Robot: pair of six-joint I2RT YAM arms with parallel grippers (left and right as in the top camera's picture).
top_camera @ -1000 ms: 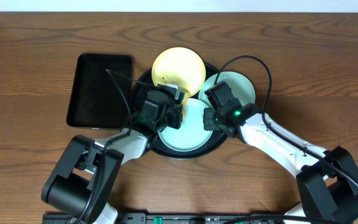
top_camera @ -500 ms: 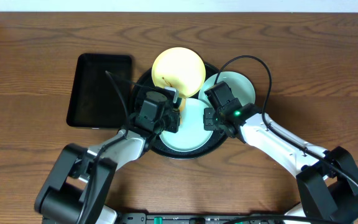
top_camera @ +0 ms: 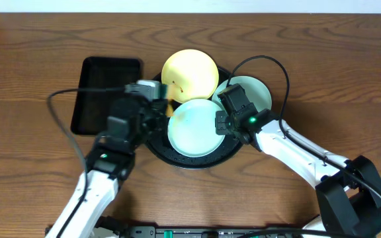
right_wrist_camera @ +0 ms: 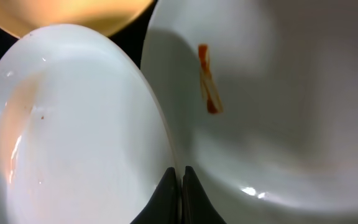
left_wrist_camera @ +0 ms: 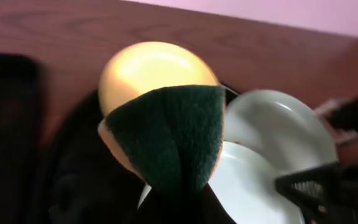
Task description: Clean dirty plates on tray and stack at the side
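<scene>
The round black tray [top_camera: 156,147] holds three plates. The pale yellow plate [top_camera: 189,73] is at the back. One mint plate [top_camera: 192,129] lies tilted at the front; my right gripper [top_camera: 221,123] is shut on its right rim, seen in the right wrist view [right_wrist_camera: 180,179]. The second mint plate [top_camera: 255,91] lies behind at the right, with a brown smear [right_wrist_camera: 207,78]. My left gripper [top_camera: 157,106] is shut on a green-and-yellow sponge [left_wrist_camera: 166,137], held above the tray's left part, in front of the yellow plate [left_wrist_camera: 145,65].
A smaller rectangular black tray [top_camera: 104,92] lies left of the round tray, close to my left arm. Bare wood-grain tabletop [top_camera: 336,73] stretches to the right and back. My right arm's cable loops over the back-right plate.
My left gripper with the sponge has drawn back to the left off the front mint plate, which now shows whole. The right gripper has kept its hold.
</scene>
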